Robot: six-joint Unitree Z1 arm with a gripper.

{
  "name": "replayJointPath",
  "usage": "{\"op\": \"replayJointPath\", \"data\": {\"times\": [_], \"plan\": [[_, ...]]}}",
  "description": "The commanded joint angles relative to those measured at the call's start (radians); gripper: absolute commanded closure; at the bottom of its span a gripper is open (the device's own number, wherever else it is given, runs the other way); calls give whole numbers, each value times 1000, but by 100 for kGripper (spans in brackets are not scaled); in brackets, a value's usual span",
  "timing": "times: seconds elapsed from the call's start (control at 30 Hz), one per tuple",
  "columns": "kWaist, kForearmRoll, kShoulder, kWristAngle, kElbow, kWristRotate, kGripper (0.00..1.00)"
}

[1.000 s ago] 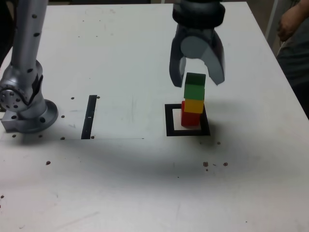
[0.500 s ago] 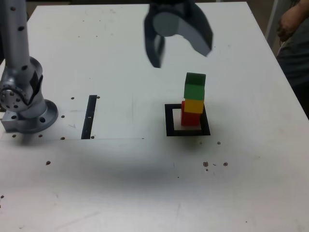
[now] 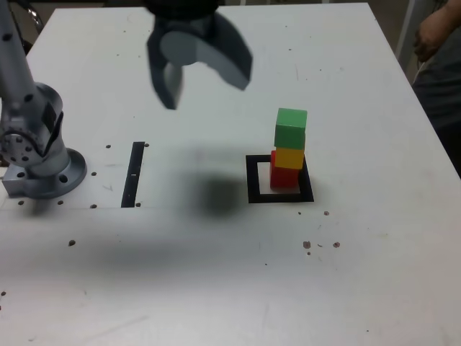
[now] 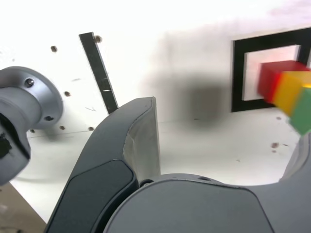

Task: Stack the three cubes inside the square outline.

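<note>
Three cubes stand stacked in the exterior view: red (image 3: 284, 177) at the bottom, yellow (image 3: 289, 157) in the middle, green (image 3: 291, 127) on top, sitting a little off-centre. The stack rests inside the square outline (image 3: 253, 180), a thick black frame with a white centre. My gripper (image 3: 205, 90) hangs open and empty above the table, well to the exterior view's left of the stack. The wrist view shows the red (image 4: 266, 80), yellow (image 4: 289, 90) and green (image 4: 303, 110) cubes and the outline (image 4: 238, 73) beyond one grey finger (image 4: 141, 136).
A thin black strip (image 3: 134, 174) lies on the white table (image 3: 216, 288) near the arm's grey base (image 3: 36, 155). A person (image 3: 436, 50) stands past the table's edge at the exterior view's right. Small dark specks dot the tabletop.
The gripper has moved up and toward the exterior view's left. The stack has stayed in place.
</note>
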Motion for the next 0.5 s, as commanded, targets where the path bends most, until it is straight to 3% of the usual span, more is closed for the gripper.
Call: {"op": "replayJointPath", "data": {"times": [0.0, 0.47], "plan": [[11, -21, -31, -4, 50, -2, 0], [59, -177, -112, -13, 390, -2, 0]]}}
